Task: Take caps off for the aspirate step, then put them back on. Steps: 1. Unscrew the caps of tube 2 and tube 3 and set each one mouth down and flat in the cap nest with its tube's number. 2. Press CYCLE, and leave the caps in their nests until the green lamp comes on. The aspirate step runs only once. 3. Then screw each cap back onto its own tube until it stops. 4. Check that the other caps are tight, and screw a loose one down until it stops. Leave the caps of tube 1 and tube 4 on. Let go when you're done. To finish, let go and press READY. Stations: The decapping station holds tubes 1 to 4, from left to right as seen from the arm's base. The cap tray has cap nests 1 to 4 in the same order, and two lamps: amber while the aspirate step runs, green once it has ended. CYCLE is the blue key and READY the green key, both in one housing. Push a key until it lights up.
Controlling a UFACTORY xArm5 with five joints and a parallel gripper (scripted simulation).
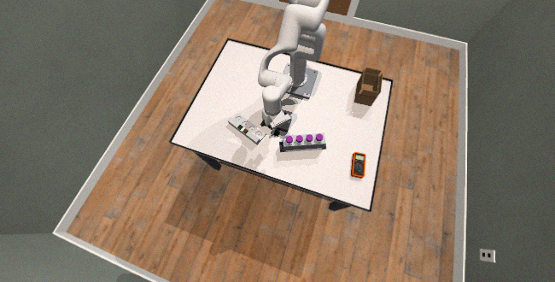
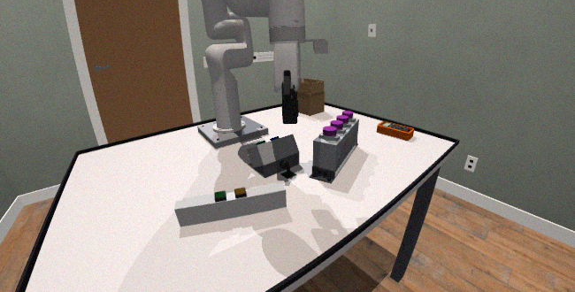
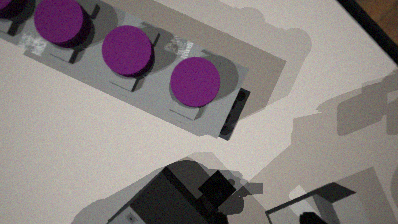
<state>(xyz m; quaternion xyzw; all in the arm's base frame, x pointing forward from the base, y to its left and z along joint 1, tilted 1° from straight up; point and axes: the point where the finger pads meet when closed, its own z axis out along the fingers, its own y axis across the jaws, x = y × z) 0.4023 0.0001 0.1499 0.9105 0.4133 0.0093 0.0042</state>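
The grey decapping station (image 1: 303, 142) stands on the white table with a purple cap on each of its tubes (image 2: 338, 123). In the wrist view the station (image 3: 135, 75) lies at the upper left, and the cap at its near end (image 3: 195, 81) is in full view. My gripper (image 2: 289, 116) hangs well above the table between the key housing (image 2: 270, 154) and the station, touching neither. Its fingers stand partly apart with nothing between them. The cap tray (image 2: 230, 204) lies in front, with its nests empty in the overhead view (image 1: 248, 128). Its green and amber lamps (image 2: 230, 194) look dim.
A brown cardboard box (image 1: 368, 85) stands at the back of the table. An orange multimeter (image 1: 358, 164) lies near the front right corner. The arm's base plate (image 2: 232, 131) sits behind the key housing.
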